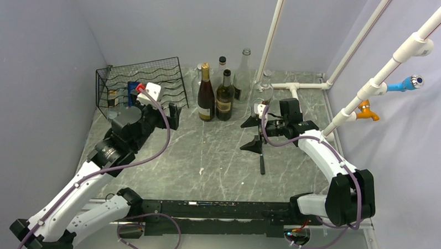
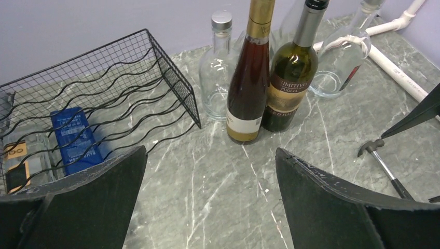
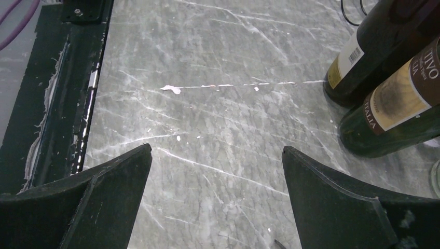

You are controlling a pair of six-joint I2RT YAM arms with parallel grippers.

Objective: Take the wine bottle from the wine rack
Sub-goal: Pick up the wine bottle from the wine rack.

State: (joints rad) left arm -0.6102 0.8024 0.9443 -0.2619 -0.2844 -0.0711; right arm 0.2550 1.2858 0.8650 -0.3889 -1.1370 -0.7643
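— Where is the bottle?
— The blue-labelled bottle (image 2: 76, 140) lies on its side low in the wine rack (image 2: 171, 78), beside a clear bottle (image 2: 18, 163).
— And the grippers?
— The left gripper (image 2: 210, 155) gapes wide just off the rack's right front corner. The right gripper (image 3: 217, 150), also spread, is well right of the rack. I'd square the left one to the rack's front, then draw the bottle straight out across the wires.

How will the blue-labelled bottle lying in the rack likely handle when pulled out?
The blue-labelled bottle looks like clear glass, so probably slippery and breakable. It lies on its side under the wine rack's wavy wires, so it may snag, then roll once freed.
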